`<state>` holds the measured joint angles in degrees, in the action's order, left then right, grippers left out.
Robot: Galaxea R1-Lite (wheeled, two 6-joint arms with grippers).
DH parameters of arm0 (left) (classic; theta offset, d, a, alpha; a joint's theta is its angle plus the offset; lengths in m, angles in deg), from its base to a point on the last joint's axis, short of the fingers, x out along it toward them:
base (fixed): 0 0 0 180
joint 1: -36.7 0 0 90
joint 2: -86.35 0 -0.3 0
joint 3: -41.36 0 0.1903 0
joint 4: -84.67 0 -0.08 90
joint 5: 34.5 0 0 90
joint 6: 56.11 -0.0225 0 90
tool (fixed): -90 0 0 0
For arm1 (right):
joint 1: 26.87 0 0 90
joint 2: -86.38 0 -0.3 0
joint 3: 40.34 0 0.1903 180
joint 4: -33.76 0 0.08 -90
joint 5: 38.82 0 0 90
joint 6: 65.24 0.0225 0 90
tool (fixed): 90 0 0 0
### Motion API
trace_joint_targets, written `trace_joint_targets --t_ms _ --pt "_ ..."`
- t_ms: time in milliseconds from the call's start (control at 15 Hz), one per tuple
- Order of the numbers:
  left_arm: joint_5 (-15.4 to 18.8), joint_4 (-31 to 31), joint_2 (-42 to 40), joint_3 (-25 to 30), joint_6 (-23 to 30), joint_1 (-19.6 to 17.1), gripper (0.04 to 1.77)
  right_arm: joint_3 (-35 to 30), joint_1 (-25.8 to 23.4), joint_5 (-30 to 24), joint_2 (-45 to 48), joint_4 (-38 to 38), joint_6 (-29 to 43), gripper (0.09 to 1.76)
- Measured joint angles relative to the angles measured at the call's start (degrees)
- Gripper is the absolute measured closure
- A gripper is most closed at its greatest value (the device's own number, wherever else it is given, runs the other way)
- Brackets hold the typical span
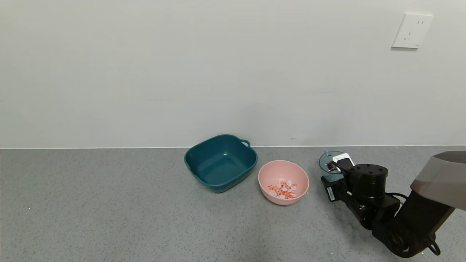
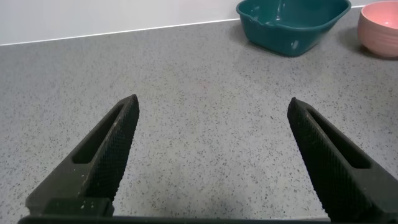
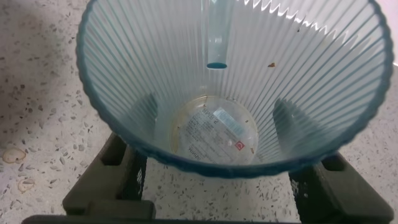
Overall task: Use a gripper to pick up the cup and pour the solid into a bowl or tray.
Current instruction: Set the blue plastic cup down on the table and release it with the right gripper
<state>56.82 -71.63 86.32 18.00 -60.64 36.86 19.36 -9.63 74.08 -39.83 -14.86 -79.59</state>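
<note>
The blue-green ribbed cup (image 1: 326,162) stands upright on the grey counter, right of the pale pink bowl (image 1: 265,174). In the right wrist view the cup (image 3: 155,68) is empty but for a few crumbs. The orange-red and white solid (image 1: 284,189) lies in the pink bowl. My right gripper (image 1: 337,163) is closed on the cup with one finger on each side of the cup's lower wall (image 3: 219,127); its fingers (image 3: 121,171) are spread wide. My left gripper (image 2: 212,106) is open and empty over bare counter, out of the head view.
A dark teal squarish tub (image 1: 189,160) stands empty left of the pink bowl, near the wall. It also shows in the left wrist view (image 2: 292,28), with the pink bowl (image 2: 380,25) beside it. A wall socket (image 1: 412,31) is at upper right.
</note>
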Motion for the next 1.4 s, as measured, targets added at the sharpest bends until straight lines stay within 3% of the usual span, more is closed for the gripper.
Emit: trace_joint_targets --t_ms 267,667,1400 --pt "0.0 0.0 0.0 0.0 0.0 0.0 0.09 0.0 0.0 0.0 -0.4 0.0 0.0 0.54" --pt "0.0 0.0 0.0 0.0 0.0 0.0 0.09 -0.1 0.0 0.1 -0.4 0.0 0.0 0.31" --pt "0.0 0.0 0.0 0.0 0.0 0.0 0.09 -0.5 0.0 0.1 0.0 1.5 -0.8 0.18"
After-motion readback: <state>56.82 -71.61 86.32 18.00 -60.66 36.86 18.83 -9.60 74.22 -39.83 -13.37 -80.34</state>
